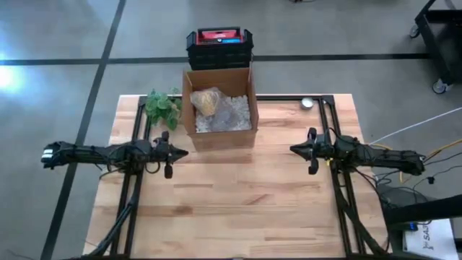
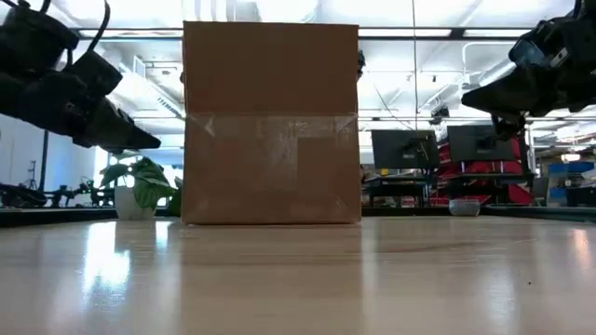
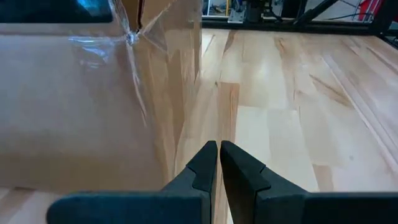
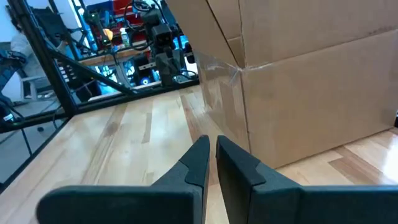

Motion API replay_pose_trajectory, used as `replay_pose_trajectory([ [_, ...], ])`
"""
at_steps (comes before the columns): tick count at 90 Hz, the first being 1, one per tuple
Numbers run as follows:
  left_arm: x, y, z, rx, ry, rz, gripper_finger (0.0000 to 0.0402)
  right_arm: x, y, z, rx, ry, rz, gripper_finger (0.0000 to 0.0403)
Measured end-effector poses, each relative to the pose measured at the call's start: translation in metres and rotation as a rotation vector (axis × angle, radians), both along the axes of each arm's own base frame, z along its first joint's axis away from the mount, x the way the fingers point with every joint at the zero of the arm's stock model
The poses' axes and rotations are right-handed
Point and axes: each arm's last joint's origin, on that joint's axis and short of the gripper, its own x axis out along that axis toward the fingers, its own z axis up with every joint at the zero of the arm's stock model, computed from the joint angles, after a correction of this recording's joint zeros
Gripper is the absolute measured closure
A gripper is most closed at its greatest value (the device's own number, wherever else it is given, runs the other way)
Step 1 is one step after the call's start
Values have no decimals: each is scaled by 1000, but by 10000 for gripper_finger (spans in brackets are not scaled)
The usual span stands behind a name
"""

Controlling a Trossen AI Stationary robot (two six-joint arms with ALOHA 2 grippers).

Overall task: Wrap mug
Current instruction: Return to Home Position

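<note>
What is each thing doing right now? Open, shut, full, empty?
Box: open on top, upright, holds white packing bits and a wrapped bundle.
Left hand: shut, empty, above the table beside the box.
Right hand: shut, empty, above the table on the box's other side.
Plant: upright by the box.

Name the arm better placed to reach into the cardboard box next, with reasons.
Left, narrowly. The left gripper hovers just off the cardboard box, shut; the right gripper sits farther out. The wrapped bundle lies toward the left.
</note>
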Motion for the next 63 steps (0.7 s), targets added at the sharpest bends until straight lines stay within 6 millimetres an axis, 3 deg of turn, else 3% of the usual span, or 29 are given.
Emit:
replay_pose_trajectory([
  [63, 0, 0, -1, 0, 10, 0, 393, 0, 0, 0, 0, 0, 0, 389],
])
